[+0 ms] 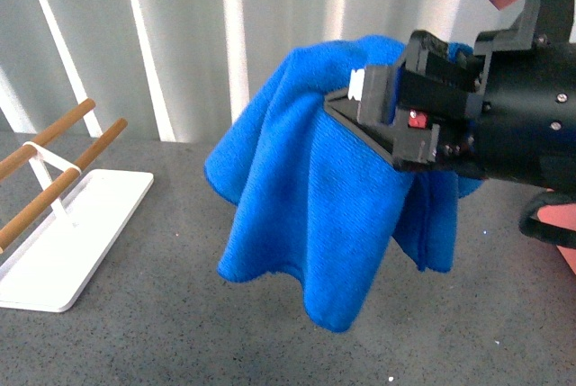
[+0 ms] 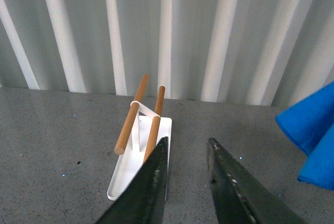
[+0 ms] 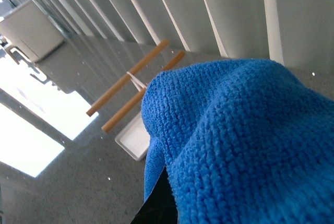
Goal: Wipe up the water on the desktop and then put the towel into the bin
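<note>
The desktop spreads wide and bare beneath the towel. The towel hangs bunched from the right gripper, which is clamped on its upper fold, and its hem seems clear of the surface. Carried low, that loose hem could drag or catch a rim, and a shallow pinch might let the cloth slip. The white tray with wooden bars sits well apart, far left. The left gripper hangs parted and empty. A salmon-pink sliver at the right edge is probably the bin.
</note>
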### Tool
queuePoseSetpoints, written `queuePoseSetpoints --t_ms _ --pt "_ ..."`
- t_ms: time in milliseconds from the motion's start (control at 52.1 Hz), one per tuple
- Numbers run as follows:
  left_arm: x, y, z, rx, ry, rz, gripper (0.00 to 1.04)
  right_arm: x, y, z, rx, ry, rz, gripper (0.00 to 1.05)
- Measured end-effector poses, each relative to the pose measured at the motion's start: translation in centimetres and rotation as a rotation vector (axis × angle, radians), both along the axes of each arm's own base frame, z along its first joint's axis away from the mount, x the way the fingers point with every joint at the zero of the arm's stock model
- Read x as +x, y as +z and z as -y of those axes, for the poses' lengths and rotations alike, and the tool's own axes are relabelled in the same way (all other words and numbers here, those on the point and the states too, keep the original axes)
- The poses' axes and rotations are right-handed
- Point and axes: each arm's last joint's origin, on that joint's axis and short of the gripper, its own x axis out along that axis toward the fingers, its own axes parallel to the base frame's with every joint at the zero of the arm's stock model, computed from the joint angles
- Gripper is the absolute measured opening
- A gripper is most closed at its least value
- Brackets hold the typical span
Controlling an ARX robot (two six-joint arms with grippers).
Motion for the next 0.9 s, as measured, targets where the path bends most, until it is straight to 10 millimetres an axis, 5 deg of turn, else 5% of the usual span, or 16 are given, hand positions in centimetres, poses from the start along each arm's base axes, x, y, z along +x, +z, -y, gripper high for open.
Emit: queuePoseSetpoints --t_ms 115,288,423,692,903 --pt "0.0 0.0 0.0 0.0 0.0 0.0 0.45 -0.8 -0.5 1.5 -0.164 -0.079 -0.099 0.04" --pt "0.0 0.0 0.0 0.0 0.0 0.0 0.79 -2.3 -5.0 5.3 -0.556 -0.116 -0.465 0.04" --pt "0.0 0.0 0.0 0.0 0.0 0.0 0.99 -2.0 -7.9 6.6 -0.692 -0.116 -0.564 0.04" --pt "0.0 0.0 0.0 0.003 0.0 0.0 0.98 1.9 -13.1 5.9 -0.819 -0.072 -0.597 0.04" --pt "0.0 0.0 0.0 0.003 0.0 0.002 0.98 6.6 -14.3 1.9 -0.852 -0.075 -0.558 0.04"
